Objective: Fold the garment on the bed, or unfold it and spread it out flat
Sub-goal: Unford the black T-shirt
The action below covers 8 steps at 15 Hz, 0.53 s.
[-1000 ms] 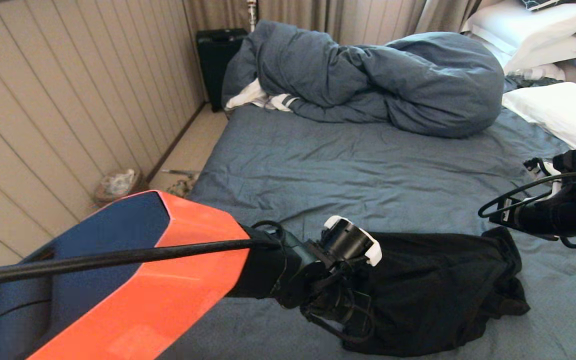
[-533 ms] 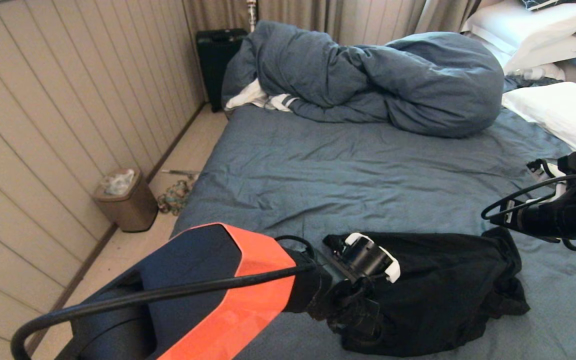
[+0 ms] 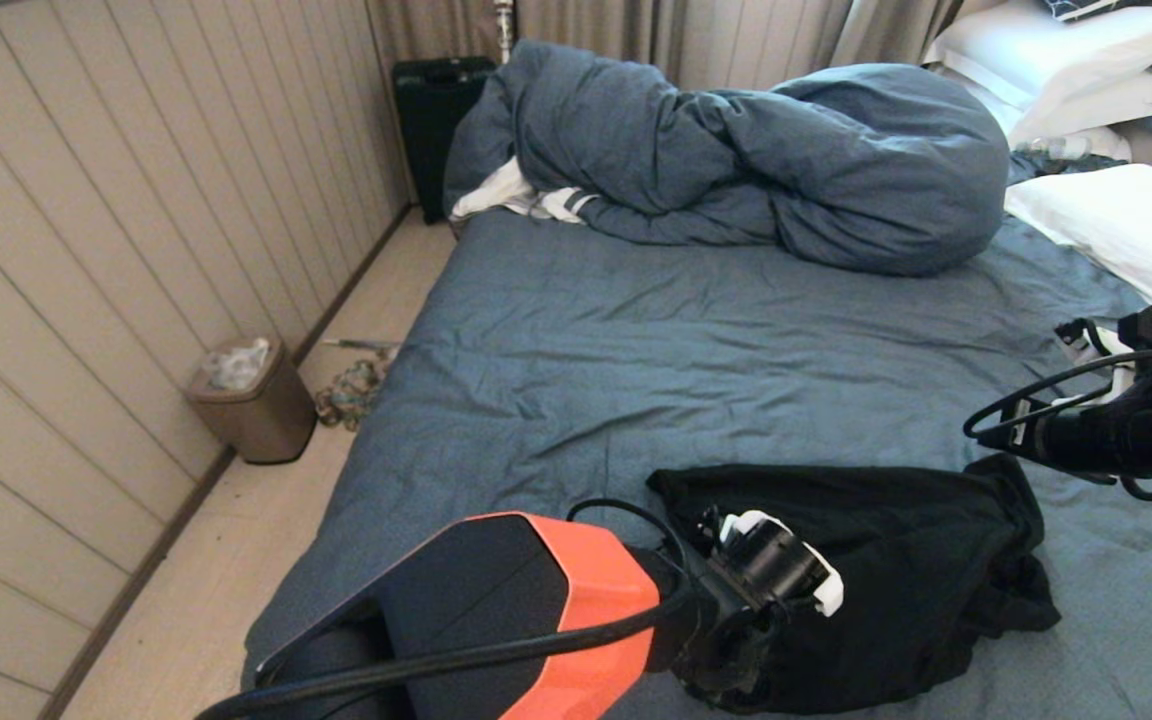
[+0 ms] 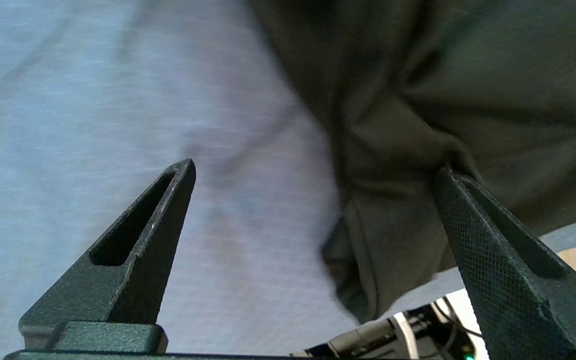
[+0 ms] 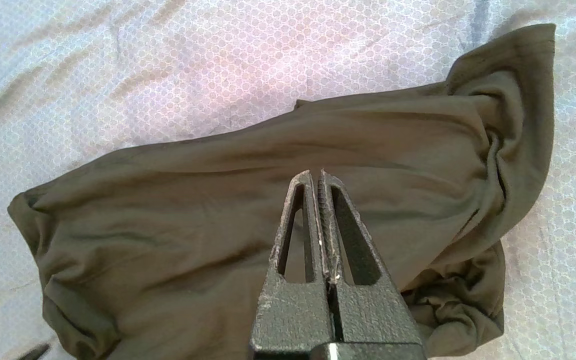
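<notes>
Garment: one black garment [image 3: 866,570], lying crumpled on the near right part of the bed [image 3: 636,340]; bunched thickest at its right end. No print, text or label shows in any view.
Bed: one, under a wrinkled blue-grey sheet; its near edge and right side are cut off by the frame.
Duvet: one bunched blue-grey duvet [image 3: 736,150] at the far end of the bed, with a bit of white striped cloth showing under its left edge.
Pillows: three white pillows counted, two stacked at far right [image 3: 1066,60] and one nearer [image 3: 1116,225]; the nearer one runs out of frame.
Left gripper: one left gripper [image 4: 313,170] low over the garment's near left edge. Fingers spread wide, holding nothing; one finger [image 4: 143,240] stands over bare sheet, the other over black fabric. Whether that finger touches the cloth cannot be told. In the head view its fingers are hidden behind the wrist and orange forearm [image 3: 556,610].
Right gripper: one right gripper [image 5: 317,175] above the garment's right end. Fingers pressed together with nothing between them, clear of the fabric. In the head view the arm, cables and fingers show at the right edge.
Floor, left of bed: one small bin [image 3: 248,400] with a liner, one tangle of cord or cloth [image 3: 346,390] too small to identify, one black case [image 3: 436,120] at the far wall.
</notes>
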Tool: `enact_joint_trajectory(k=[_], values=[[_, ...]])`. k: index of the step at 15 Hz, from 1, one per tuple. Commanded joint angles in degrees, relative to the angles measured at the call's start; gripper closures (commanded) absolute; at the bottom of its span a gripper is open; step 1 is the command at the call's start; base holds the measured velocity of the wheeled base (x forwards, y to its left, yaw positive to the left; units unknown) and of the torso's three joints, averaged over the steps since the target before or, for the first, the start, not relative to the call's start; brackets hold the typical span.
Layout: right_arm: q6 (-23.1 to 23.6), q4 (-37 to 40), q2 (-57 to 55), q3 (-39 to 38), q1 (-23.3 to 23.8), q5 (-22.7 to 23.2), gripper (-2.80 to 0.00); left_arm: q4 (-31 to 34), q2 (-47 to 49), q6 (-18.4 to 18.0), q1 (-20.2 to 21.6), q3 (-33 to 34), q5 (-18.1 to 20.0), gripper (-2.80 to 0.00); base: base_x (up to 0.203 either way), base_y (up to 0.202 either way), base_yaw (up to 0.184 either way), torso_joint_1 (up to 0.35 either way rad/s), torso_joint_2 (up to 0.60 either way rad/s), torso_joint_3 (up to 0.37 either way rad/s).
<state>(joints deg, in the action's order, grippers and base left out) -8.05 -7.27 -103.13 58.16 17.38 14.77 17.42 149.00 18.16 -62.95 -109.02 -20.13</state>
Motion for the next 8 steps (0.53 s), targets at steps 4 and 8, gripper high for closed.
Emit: enact_joint_trajectory(k=[4,8], values=[[0.05,-0.12,-0.14,0.11,0.9,0.17,0.0,0.42,2.44,-2.2,-1.01,-1.63,-1.67,-2.8,0.0,0.0,0.0,0.0,0.0,0.0],[0.05,-0.12,-0.23,0.2,1.34,0.17,0.0,1.46,2.0,-3.21,-0.95,-1.72,-1.49,0.0,0.0,0.0,0.0,0.0,0.0,0.0]])
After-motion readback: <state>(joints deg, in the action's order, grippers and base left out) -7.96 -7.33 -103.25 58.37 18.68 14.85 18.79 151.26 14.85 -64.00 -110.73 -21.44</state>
